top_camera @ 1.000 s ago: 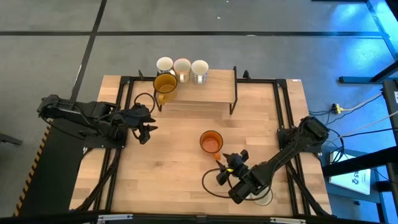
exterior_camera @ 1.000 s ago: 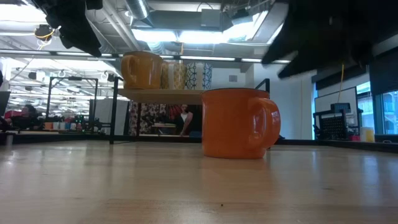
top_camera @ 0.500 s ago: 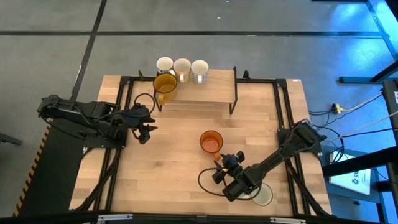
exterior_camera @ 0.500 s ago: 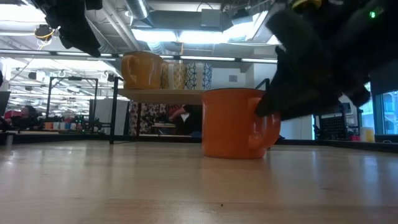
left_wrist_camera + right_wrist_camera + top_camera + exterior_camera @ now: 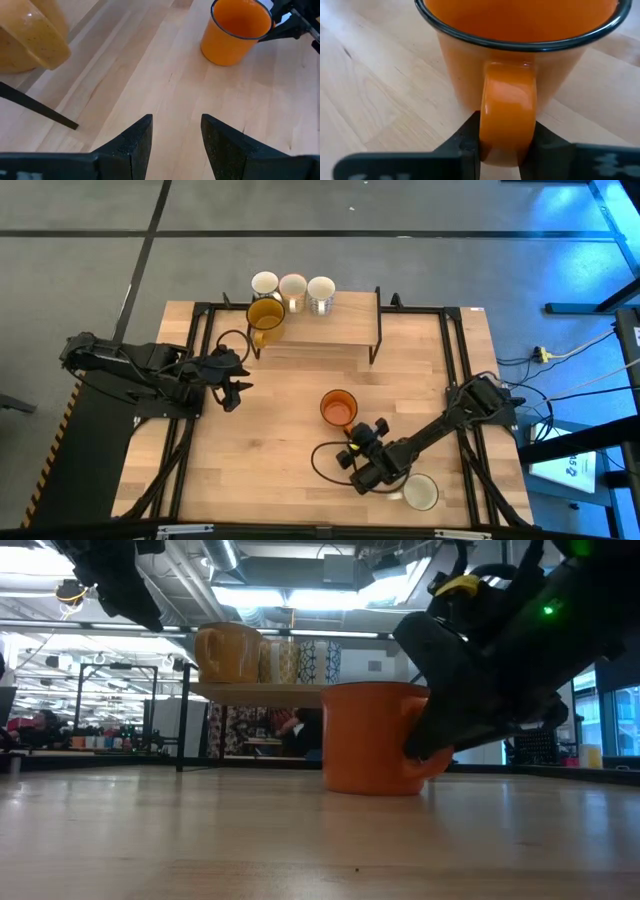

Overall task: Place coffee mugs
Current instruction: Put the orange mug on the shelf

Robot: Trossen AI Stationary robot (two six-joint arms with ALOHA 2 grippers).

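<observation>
Two fingers of the right gripper point(image 5: 506, 150) had just pinched onto the orange mug's point(image 5: 339, 409) handle, mug mid-surface point(image 5: 280, 450). Grip looked seated, though lift-readiness was hard to judge. Left gripper point(image 5: 236, 388) sat part open, idle near the shelf point(image 5: 335, 330).

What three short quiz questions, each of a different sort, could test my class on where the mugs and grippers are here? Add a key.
1. True or false: the orange mug stands on the raised shelf.
2. Which part of the orange mug are the right gripper fingers on? A rim, B handle, C base.
3. Fill in: apart from the orange one, the high view shows ___ mugs at the shelf and one white mug near the table's front edge.

Key
1. False. It stands on the table.
2. B. The fingers sit either side of the handle.
3. Four. The yellow mug and three pale mugs. The left gripper waits open.
</observation>
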